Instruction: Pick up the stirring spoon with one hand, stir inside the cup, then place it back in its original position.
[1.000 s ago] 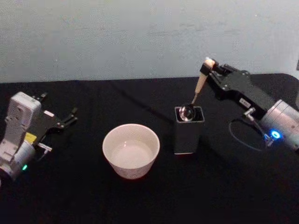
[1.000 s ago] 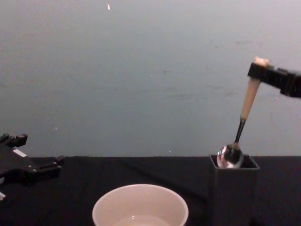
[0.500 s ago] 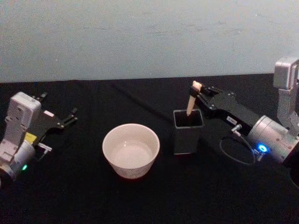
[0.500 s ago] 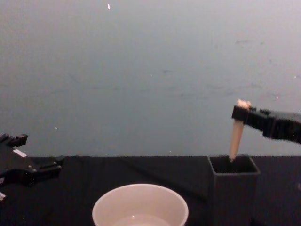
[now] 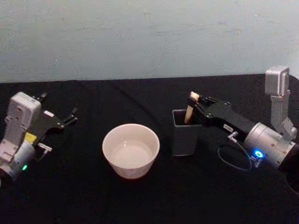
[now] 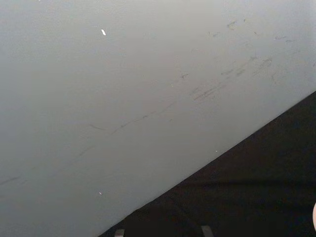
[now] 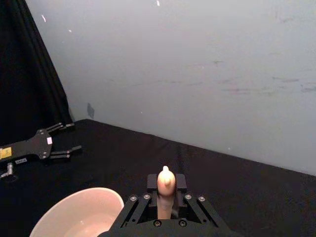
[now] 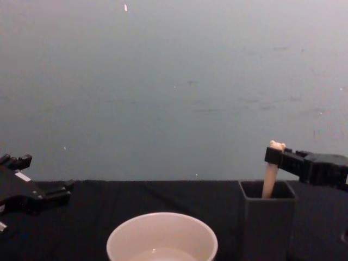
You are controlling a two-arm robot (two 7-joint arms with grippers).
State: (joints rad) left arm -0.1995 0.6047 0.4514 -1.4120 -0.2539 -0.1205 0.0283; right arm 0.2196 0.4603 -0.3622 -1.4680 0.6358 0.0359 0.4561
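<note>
The stirring spoon stands in the dark grey square holder, its original position, with only the peach handle showing above the rim. My right gripper is shut on the handle's top end, which pokes up between the fingers. The cream cup sits to the left of the holder, apart from it. My left gripper rests open at the far left of the table, well away from the cup.
A black cloth covers the table, with a pale wall behind it. A cable loops beside the right wrist. Open cloth lies in front of the cup and between the cup and the left arm.
The right gripper has come down with the spoon. The silvery bowl end, at the holder's mouth a second ago, has sunk inside and only the handle shows. The left arm has not moved.
</note>
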